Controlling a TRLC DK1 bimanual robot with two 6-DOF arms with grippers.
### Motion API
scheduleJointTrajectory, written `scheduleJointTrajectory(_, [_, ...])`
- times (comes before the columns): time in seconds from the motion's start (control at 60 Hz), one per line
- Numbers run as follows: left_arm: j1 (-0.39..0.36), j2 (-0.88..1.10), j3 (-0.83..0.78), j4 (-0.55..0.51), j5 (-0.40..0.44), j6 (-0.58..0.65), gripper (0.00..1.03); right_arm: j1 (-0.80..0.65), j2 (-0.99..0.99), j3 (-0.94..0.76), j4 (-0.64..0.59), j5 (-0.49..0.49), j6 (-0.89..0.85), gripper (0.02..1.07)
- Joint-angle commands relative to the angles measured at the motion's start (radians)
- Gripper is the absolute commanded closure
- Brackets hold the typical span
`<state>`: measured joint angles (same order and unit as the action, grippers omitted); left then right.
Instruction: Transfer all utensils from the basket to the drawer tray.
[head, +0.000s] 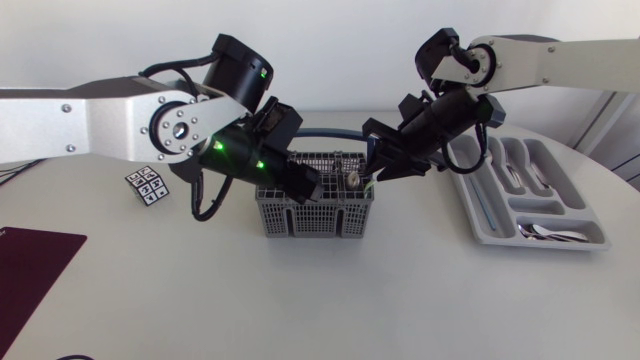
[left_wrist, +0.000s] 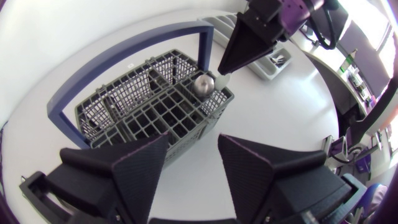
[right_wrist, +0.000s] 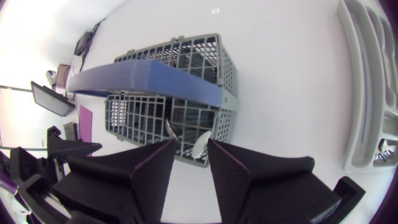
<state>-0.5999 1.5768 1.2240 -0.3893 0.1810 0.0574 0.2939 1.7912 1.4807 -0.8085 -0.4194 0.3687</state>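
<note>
Basket (head: 315, 215) is set mid-surface, toward the back edge. Drawer tray (head: 478, 210) is laid by the right edge of the surface, some utensils already seen in it. Right hand (right_wrist: 189, 149) is lowered over the basket's tray-side corner, likely so a pick can be made from the side. Its fingers are held narrowly apart. Spoon (right_wrist: 200, 143) is stood upright in that corner cell, its bowl up in the gap between the fingers. A grip from both sides is not seen. A second thin utensil (right_wrist: 171, 130) is seen just beside it. Left hand (left_wrist: 193, 165) is spread and empty, held near the basket's opposite side, probably kept clear or ready to steady it.
</note>
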Motion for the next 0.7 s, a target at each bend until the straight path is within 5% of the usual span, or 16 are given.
scheduleJointTrajectory(0.0, [0.009,-0.012,-0.032,0.009,-0.002,0.019,0.46,0.025,0.017,0.023,-0.015,0.031,0.070,0.65])
scheduleJointTrajectory(0.417, [0.014,-0.014,-0.049,0.015,-0.002,0.021,0.46,0.040,0.053,0.029,-0.034,0.082,0.130,0.66])
scheduleJointTrajectory(0.567, [0.014,-0.014,-0.052,0.017,-0.002,0.021,0.46,0.051,0.060,0.033,-0.032,0.116,0.113,0.79])
scheduleJointTrajectory(0.683, [0.014,-0.014,-0.057,0.021,-0.002,0.021,0.46,0.063,0.057,0.035,-0.032,0.137,0.108,0.80])
